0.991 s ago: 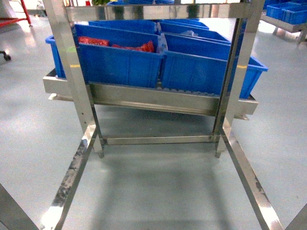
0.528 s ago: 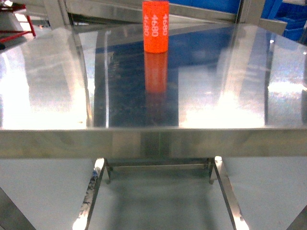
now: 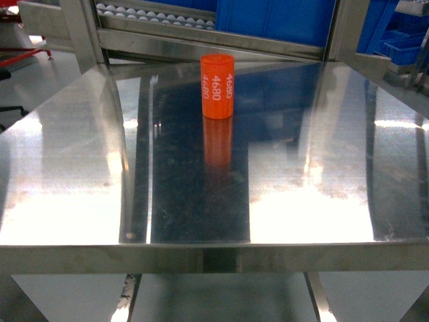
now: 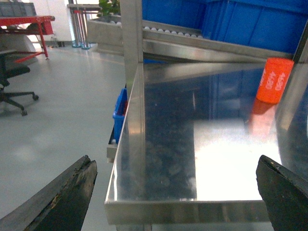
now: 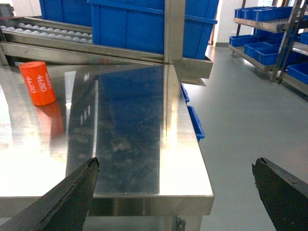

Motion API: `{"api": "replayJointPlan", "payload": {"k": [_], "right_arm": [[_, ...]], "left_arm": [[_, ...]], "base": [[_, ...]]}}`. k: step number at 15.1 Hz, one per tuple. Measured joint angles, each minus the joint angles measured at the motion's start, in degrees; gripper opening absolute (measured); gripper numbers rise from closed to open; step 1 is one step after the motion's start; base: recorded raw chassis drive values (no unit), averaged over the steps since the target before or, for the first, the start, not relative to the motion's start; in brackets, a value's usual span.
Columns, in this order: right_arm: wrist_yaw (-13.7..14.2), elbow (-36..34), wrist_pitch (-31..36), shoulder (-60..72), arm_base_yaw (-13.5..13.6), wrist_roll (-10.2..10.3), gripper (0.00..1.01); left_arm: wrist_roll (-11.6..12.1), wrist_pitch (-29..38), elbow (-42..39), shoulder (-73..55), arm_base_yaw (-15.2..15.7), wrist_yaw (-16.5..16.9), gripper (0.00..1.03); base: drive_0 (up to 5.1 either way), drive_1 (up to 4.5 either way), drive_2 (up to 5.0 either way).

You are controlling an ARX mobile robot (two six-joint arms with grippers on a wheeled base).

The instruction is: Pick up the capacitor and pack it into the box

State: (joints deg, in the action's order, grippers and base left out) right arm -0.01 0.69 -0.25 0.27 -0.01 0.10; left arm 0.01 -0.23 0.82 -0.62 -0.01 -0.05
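**Orange capacitor alone on a steel table**

Both grippers, left (image 4: 175, 192) and right (image 5: 175, 192), have jaws spread wide, holding and touching nothing. The capacitor (image 3: 217, 86) stands upright near the table's (image 3: 74, 194) far edge, printed "4680" in white. Blue bins (image 3: 275, 20) sit behind.

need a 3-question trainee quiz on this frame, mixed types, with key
1. True or false: the orange capacitor stands upright on the steel table.
2. What number is printed on the capacitor? A) 2170 B) 4680 C) 1865
3. Fill in: both the left pincer and the right pincer are ____ and hold nothing.

Key: 1 true; 2 B; 3 open.
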Motion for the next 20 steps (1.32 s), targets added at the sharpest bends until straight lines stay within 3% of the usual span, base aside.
{"api": "replayJointPlan", "payload": {"k": [20], "right_arm": [[0.0, 0.0, 0.0, 0.0, 0.0, 0.1, 0.98]], "left_arm": [[0.0, 0.0, 0.0, 0.0, 0.0, 0.0, 0.98]], "base": [[0.0, 0.0, 0.0]]}}
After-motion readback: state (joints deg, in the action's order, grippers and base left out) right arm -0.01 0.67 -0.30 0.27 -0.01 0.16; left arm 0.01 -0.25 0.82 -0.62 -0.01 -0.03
